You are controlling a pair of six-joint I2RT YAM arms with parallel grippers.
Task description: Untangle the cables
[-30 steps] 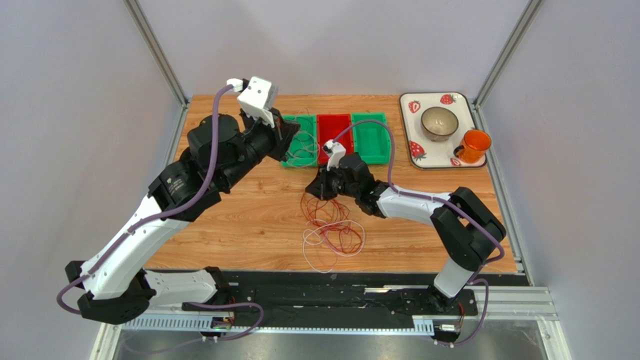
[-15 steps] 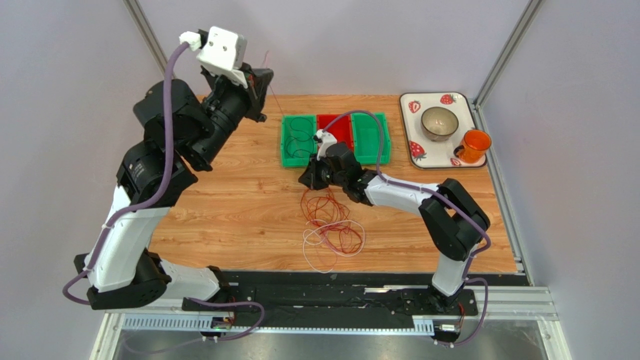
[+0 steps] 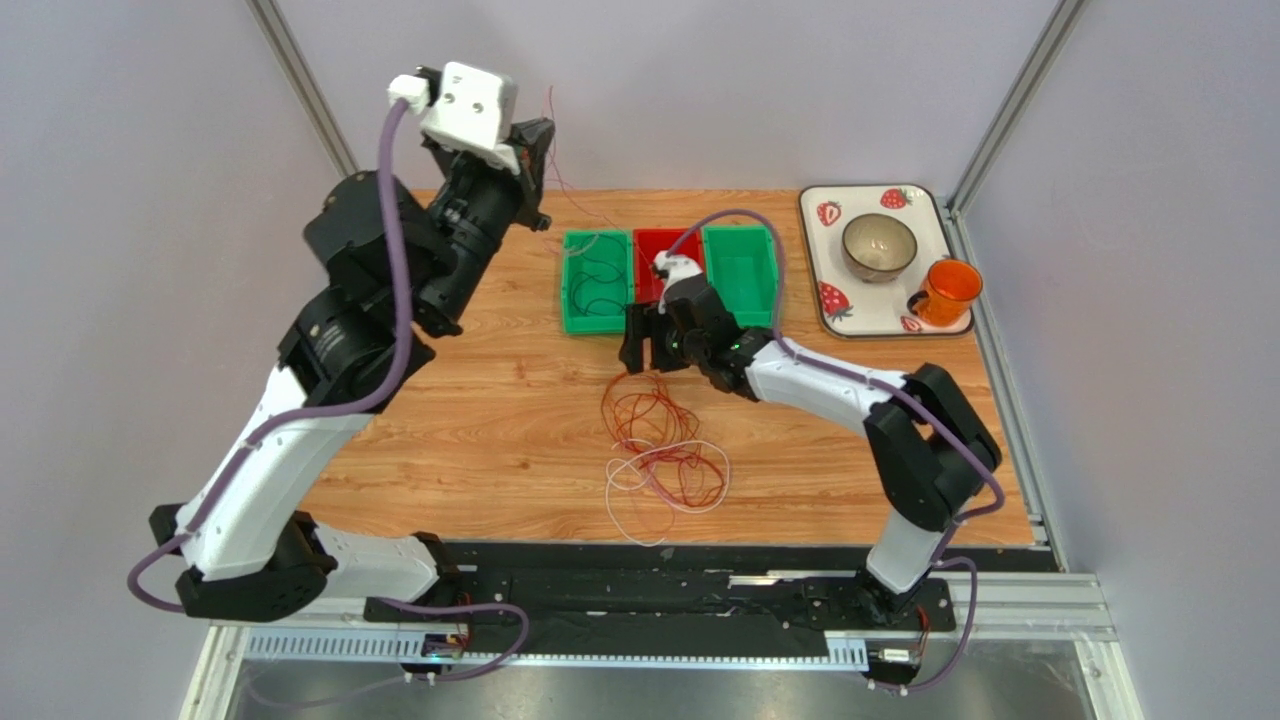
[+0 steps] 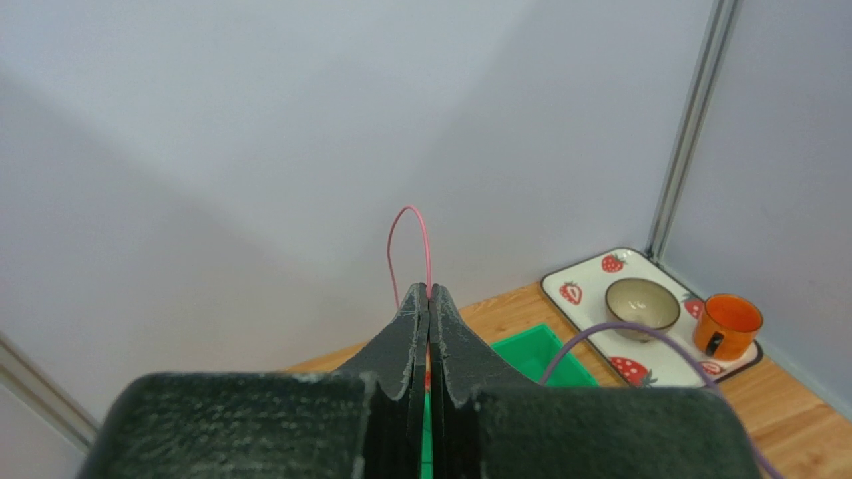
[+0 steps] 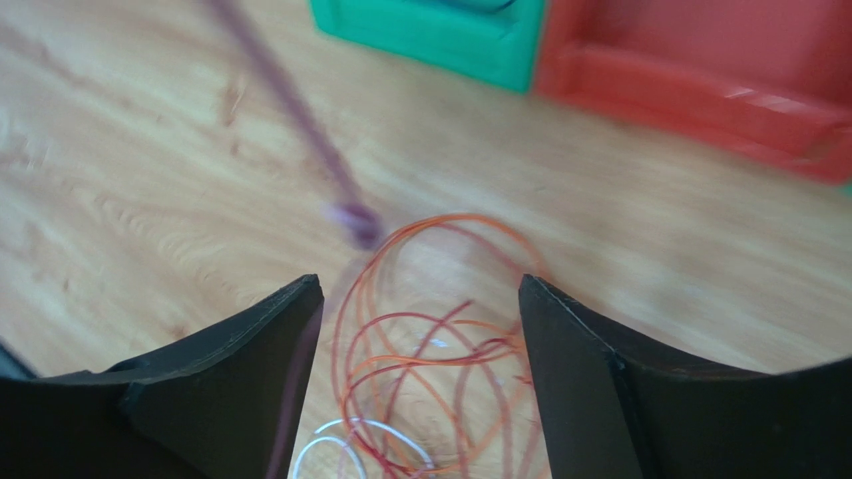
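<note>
Cables lie mostly in one tangle on the counter, at the centre of the overhead view: red, orange and white loops crossing one another. That heap looks unsorted, so most of the work appears to be left.

One dark cable is coiled by itself in the left green tray, which I take as a piece already separated. The red tray and right green tray show no cable that I can make out.

The left hand, high at the upper left, is clamped on a thin red strand arching above its tips; how far that strand trails I cannot tell. The right hand hangs over the tangle's upper edge, jaws spread wide, gripping nothing.
</note>
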